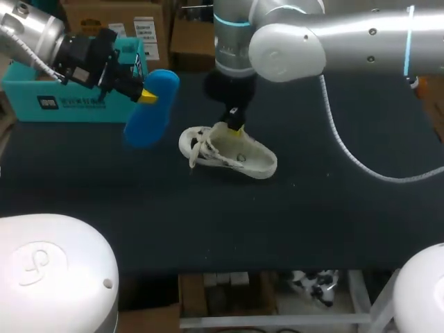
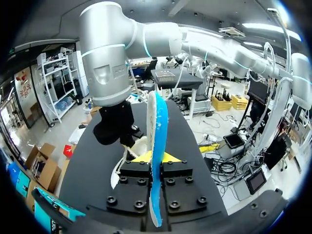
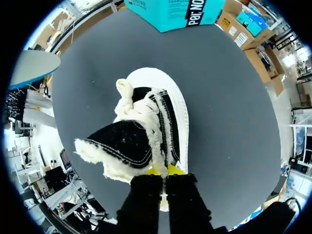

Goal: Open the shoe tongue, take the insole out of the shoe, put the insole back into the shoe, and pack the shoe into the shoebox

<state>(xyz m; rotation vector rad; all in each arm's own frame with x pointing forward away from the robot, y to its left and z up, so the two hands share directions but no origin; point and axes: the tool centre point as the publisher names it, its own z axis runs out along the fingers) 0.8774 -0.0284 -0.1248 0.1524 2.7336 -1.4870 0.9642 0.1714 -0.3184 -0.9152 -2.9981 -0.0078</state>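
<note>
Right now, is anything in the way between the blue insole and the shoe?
Only bare table lies between the insole, held by the left tool, and the shoe. But the right tool sits at the shoe's opening, gripping it there, and may crowd the way in.

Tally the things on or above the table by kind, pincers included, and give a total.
insole: 1
shoe: 1
shoebox: 1
pincers: 2 (left pincer, right pincer)
total: 5
</note>
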